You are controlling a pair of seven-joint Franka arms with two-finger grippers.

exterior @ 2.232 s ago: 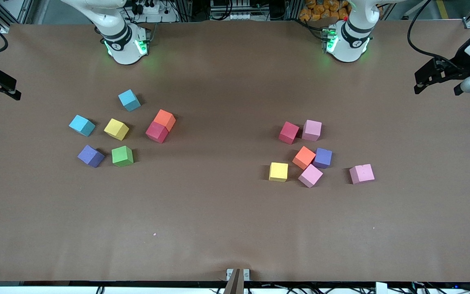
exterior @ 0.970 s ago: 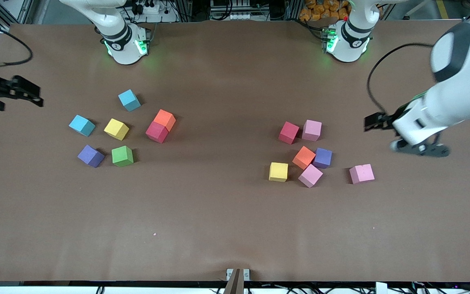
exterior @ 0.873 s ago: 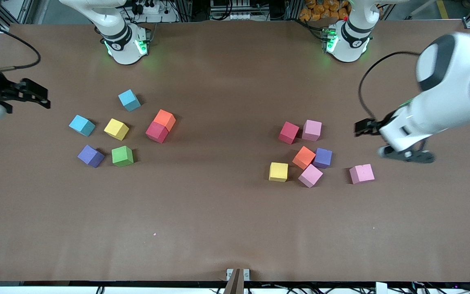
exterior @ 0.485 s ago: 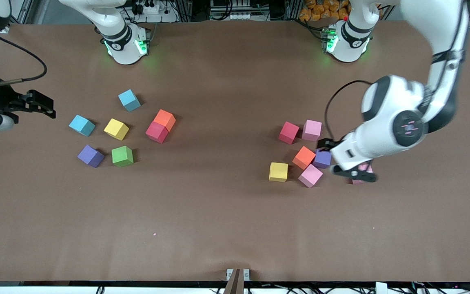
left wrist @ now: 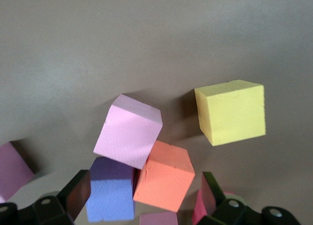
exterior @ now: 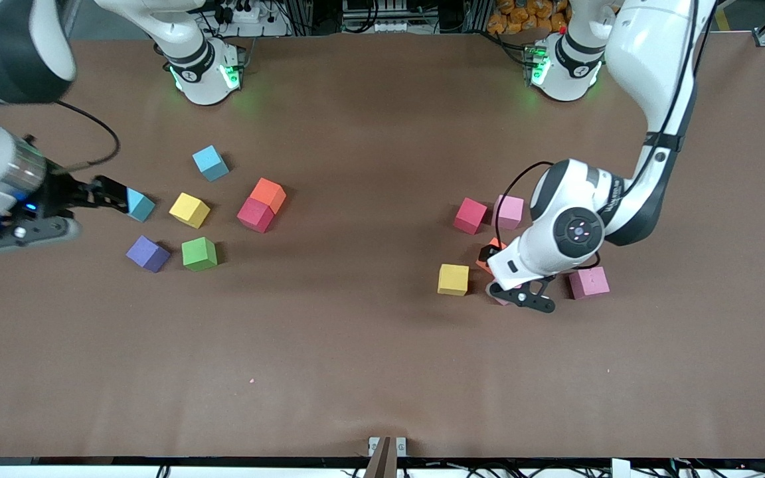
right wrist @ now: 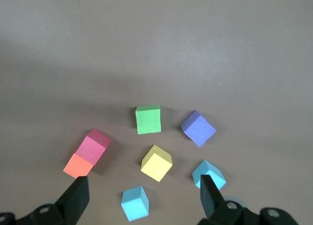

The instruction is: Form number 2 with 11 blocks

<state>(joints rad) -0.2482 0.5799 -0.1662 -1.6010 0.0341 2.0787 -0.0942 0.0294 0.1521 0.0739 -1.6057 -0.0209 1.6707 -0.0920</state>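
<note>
Both my arms have swung in from the surface's ends. My left gripper [exterior: 503, 269], wide open and empty, hangs over the orange block [left wrist: 164, 176], hemmed by touching purple [left wrist: 111, 190] and pink [left wrist: 128, 131] blocks. My right gripper [exterior: 113, 194], open and empty, hovers by a light-blue cube [exterior: 140, 205].

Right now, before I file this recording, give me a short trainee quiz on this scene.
1. True or false: the green cube touches the purple cube beside it.
2. The left pincer hovers over: A) the pink-orange-purple cluster; B) the green cube; C) bare table.
3. Is the right pincer, near a light-blue cube, open or shut?
Key: 1 false, they sit apart; 2 A; 3 open.
</note>
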